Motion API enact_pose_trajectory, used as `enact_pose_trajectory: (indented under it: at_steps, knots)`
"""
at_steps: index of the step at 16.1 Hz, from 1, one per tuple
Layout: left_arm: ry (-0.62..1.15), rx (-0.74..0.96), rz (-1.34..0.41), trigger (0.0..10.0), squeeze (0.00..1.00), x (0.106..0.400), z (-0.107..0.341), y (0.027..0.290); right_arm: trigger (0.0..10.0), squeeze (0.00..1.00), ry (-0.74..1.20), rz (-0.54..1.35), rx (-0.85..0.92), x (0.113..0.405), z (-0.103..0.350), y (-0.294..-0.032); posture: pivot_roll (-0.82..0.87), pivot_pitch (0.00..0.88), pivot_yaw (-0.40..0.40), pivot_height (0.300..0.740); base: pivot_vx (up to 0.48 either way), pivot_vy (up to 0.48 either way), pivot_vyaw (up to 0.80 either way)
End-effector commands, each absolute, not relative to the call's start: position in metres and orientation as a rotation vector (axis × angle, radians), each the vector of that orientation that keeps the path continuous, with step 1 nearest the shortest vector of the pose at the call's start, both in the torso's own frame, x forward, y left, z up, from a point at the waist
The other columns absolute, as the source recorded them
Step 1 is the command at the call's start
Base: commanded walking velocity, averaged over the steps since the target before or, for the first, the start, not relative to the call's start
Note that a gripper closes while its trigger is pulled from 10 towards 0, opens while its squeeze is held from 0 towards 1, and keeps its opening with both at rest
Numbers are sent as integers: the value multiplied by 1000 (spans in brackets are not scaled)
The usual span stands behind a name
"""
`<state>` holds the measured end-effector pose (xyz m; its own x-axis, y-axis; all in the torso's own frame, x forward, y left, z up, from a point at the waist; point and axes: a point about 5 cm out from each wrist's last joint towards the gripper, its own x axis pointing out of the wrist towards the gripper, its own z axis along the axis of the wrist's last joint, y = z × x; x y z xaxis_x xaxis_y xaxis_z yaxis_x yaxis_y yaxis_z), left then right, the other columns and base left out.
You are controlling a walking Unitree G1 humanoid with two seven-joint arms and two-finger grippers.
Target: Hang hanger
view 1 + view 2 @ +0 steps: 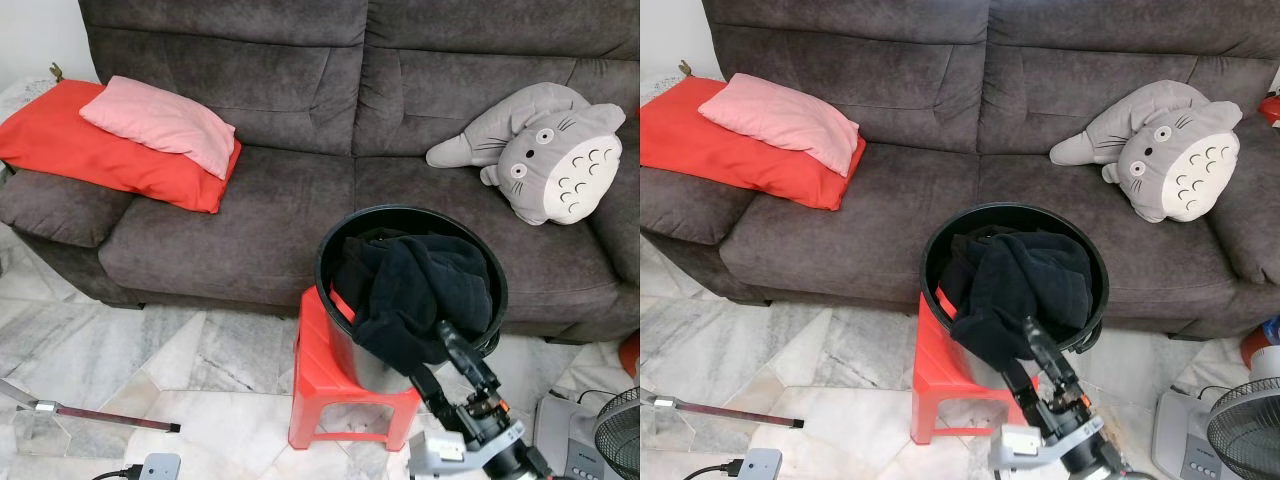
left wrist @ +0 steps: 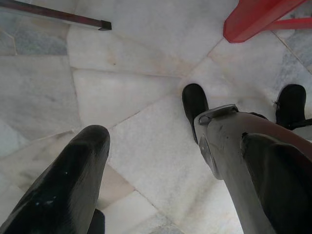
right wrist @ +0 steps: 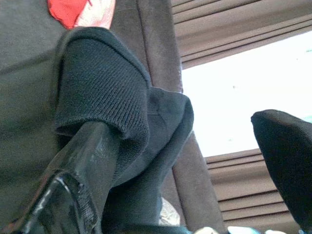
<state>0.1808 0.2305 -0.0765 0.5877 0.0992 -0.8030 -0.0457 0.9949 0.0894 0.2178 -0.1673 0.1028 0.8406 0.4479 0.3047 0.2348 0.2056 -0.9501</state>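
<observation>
A black bucket [image 1: 330, 262] stands on a red plastic stool [image 1: 318, 370] in front of the sofa. A black knit garment [image 1: 415, 285] is heaped in it and spills over the front rim. A red strip [image 1: 343, 303], possibly a hanger, peeks out under the cloth on the bucket's left side. My right gripper [image 1: 445, 352] reaches up to the hanging cloth at the front rim. In the right wrist view it is open, and one finger [image 3: 83, 170] sits under the garment's ribbed cuff [image 3: 105, 87]. My left gripper [image 2: 170, 141] hangs open over the floor.
A dark grey sofa [image 1: 280, 200] carries a red cushion [image 1: 90, 150], a pink pillow [image 1: 160, 122] and a grey plush toy [image 1: 545, 150]. A thin rod [image 1: 95, 413] lies on the marble floor. A fan [image 1: 615, 435] stands at the right.
</observation>
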Motion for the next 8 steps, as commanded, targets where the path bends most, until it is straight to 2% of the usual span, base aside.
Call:
enact_pose_trajectory:
  at_steps: [1,4,7,8]
  knots:
    - [980,63,90,10000,0,169,-82,232,10000,0,-608,166,-1364,221,106,-167,-156,202,17,740,0,0,0]
    - [981,62,91,10000,0,169,-82,232,10000,0,-441,203,-1364,243,96,-175,-151,200,20,740,0,0,0]
    - [981,62,90,10000,0,169,-82,232,10000,0,-305,242,-1277,251,86,-177,-148,197,21,740,0,0,0]
    - [982,63,91,10000,0,169,-82,232,10000,0,-313,254,-1270,251,86,-176,-148,197,22,740,0,0,0]
